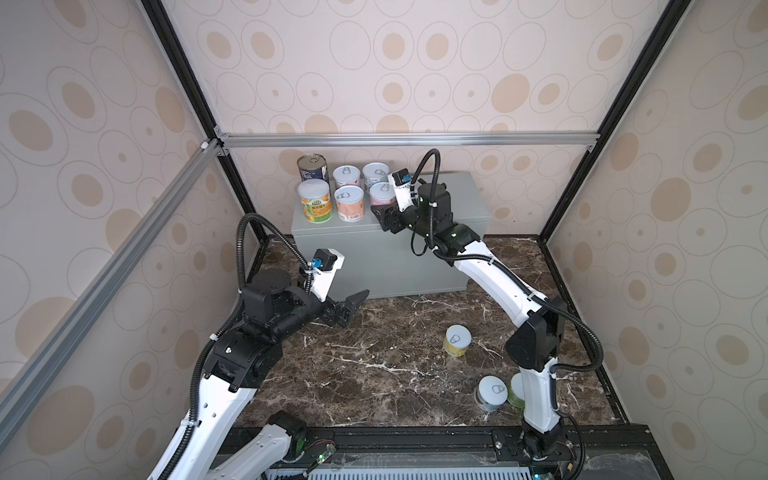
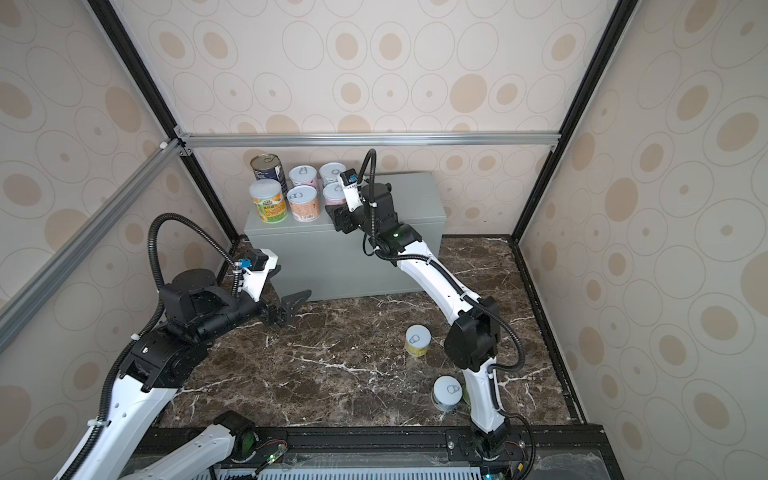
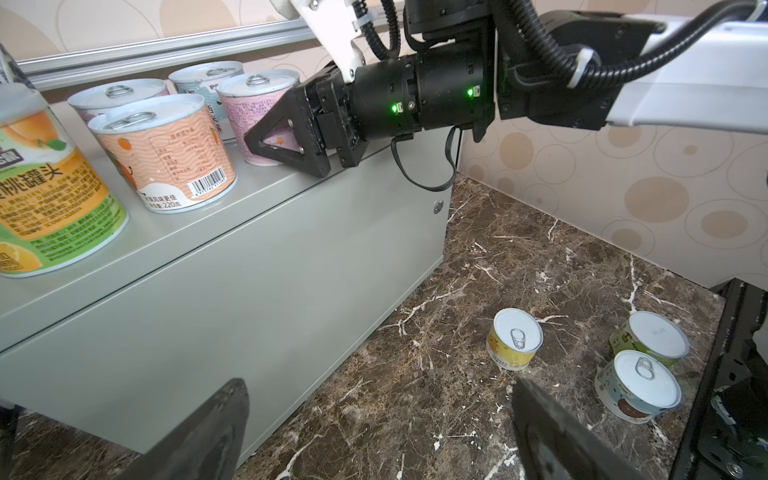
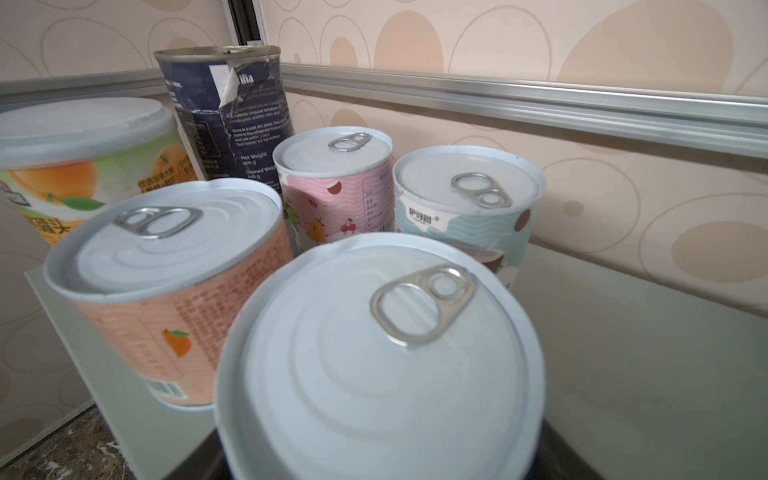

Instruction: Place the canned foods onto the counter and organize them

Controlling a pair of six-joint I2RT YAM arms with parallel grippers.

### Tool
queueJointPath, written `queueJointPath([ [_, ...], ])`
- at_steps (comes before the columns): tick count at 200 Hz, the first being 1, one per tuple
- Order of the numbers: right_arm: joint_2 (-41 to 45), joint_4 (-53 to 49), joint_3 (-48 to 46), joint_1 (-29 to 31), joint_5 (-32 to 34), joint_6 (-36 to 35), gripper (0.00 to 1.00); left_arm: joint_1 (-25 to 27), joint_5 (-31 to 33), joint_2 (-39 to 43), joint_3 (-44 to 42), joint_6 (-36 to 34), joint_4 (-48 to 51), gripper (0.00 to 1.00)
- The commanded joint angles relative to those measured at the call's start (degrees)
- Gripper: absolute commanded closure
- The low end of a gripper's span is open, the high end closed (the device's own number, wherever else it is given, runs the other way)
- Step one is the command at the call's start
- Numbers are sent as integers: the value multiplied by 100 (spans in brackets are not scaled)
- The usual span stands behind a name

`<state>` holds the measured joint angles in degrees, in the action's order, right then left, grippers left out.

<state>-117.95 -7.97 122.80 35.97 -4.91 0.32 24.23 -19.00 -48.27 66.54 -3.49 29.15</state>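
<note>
Robot lab test booth: alum. frame rail (image 1: 407, 139), wallpapered panels (image 1: 415, 62), marble slab (image 1: 374, 365), 2 robot arms (image 1: 490, 270).

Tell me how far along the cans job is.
Done: five cans stand grouped on the counter. In hand: the right gripper has its fingers either side of a sixth, pink can, already standing there; whether they grip it is unclear. To go: the yellow can, white can and green can on the marble. The left gripper is open and empty.
</note>
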Motion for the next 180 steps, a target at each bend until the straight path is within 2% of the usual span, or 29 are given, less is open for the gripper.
queueJointPath([
  [1,30,-309,-165,37,-184,31,24,21,-72,1,8,-81,-183,2],
  [180,35,-303,-197,82,-212,30,24,18,-72,15,-10,-64,-178,2],
])
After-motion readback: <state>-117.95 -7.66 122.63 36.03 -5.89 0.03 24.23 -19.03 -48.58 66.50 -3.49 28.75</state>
